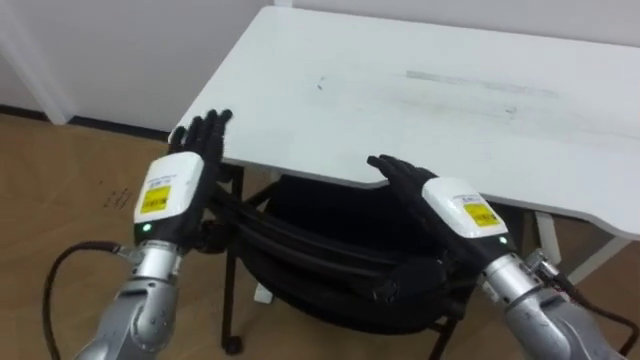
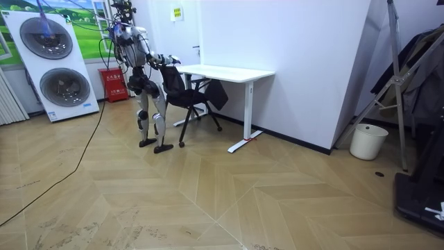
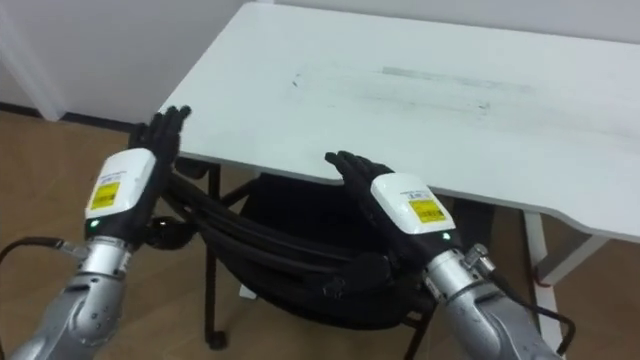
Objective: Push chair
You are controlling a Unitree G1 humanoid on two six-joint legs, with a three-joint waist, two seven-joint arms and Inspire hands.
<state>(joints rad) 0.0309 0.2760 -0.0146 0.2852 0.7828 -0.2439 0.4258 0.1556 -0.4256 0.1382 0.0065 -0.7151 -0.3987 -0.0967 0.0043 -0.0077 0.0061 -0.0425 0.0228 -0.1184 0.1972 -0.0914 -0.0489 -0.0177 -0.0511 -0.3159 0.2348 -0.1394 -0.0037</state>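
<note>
A black chair point(image 1: 330, 270) point(image 3: 300, 262) point(image 2: 182, 94) stands before me, its seat tucked partly under the white desk point(image 1: 440, 90) point(image 3: 420, 90) point(image 2: 225, 71). Both my hands rest on the top of its backrest with straight fingers. My left hand point(image 1: 185, 170) point(image 3: 135, 175) lies at the backrest's left end, fingertips near the desk's front edge. My right hand point(image 1: 430, 195) point(image 3: 385, 195) lies at the backrest's right part, fingers pointing over the desk edge. In the room view I stand upright behind the chair, arms stretched forward.
The desk stands against a white wall, its white leg point(image 1: 545, 245) at the right. Wooden floor point(image 1: 60, 170) spreads to my left. In the room view, stacked washing machines point(image 2: 52, 66) and a red box point(image 2: 116, 85) stand behind me; a white bucket point(image 2: 368, 141) sits far right.
</note>
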